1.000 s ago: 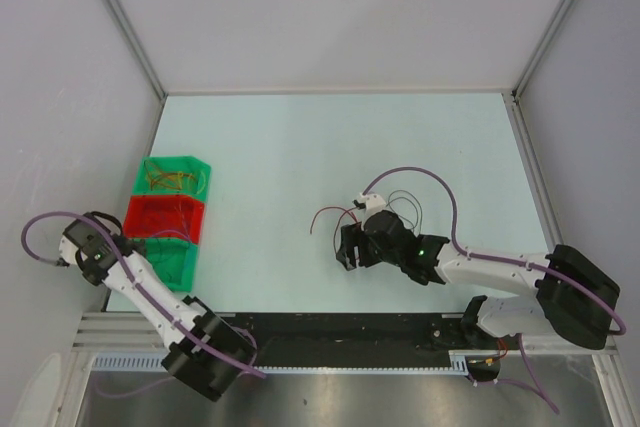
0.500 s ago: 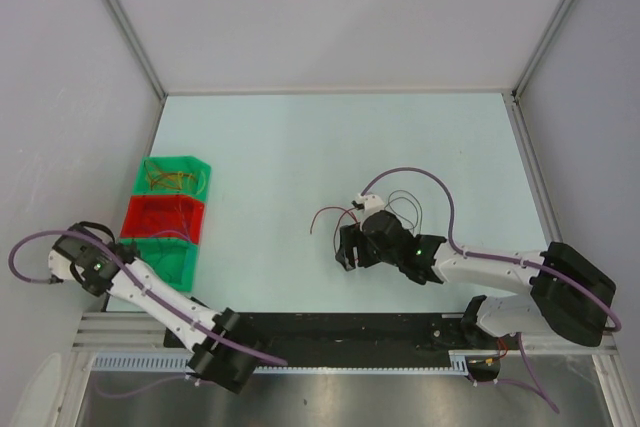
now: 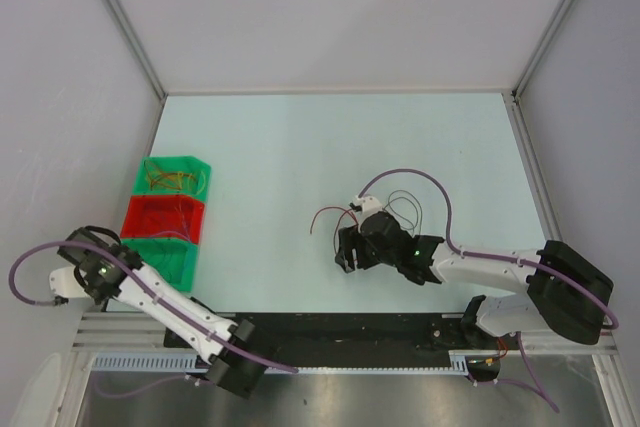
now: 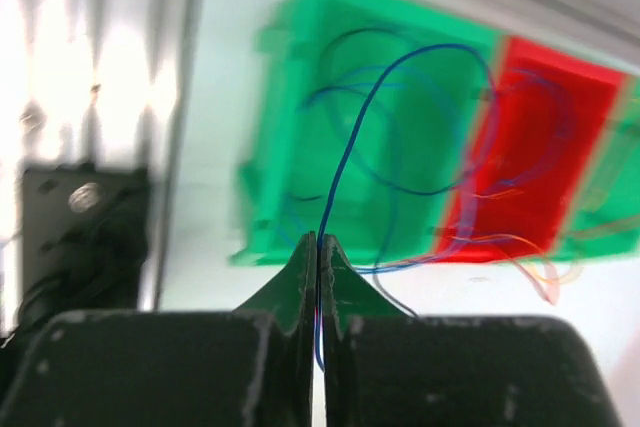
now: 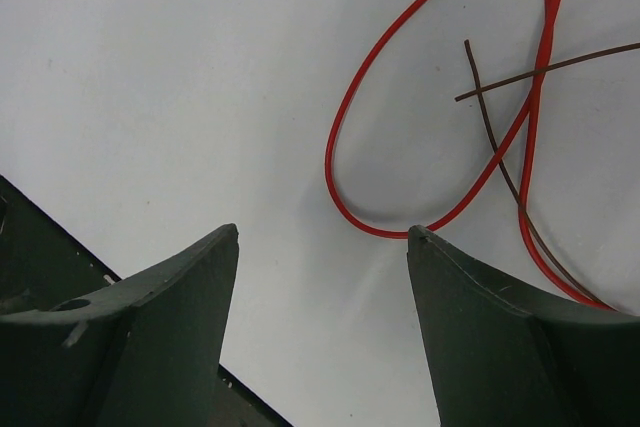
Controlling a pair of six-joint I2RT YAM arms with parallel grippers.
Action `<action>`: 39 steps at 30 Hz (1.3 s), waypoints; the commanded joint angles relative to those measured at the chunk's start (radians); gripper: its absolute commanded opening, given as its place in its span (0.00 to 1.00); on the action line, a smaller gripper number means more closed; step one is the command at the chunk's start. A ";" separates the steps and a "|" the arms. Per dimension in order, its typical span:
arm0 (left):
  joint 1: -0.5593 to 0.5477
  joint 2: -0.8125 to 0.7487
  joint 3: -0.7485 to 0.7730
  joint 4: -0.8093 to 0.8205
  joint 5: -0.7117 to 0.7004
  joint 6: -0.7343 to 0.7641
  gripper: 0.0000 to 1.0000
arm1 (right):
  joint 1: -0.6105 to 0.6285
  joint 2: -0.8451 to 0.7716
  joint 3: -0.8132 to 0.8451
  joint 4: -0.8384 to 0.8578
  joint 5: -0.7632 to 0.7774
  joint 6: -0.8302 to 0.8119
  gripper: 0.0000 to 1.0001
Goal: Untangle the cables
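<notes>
Left pincer (image 4: pixel 318 247) clamped tight on thin blue cable (image 4: pixel 400 77); cable arcs up from fingertips over green tray section (image 4: pixel 330 117), toward red tray section (image 4: pixel 530 147). More thin cables lie inside tray, blurred. Right pincer (image 5: pixel 322 237) spread wide, holding nothing, low over tabletop (image 5: pixel 150 97). Red cable (image 5: pixel 345 127) loops on tabletop just ahead of fingertips, crossed by dark brown cable (image 5: pixel 490 117). No readable writing, labels or brands anywhere.

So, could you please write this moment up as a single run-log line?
left fingers: shut on blue wire over green-and-red tray | right fingers: open above red wire | table: wires still tangled
</notes>
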 commanded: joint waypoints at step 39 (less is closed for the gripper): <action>-0.511 0.882 0.268 -0.067 -0.328 -0.260 0.00 | 0.030 0.125 0.093 0.019 0.029 -0.023 0.71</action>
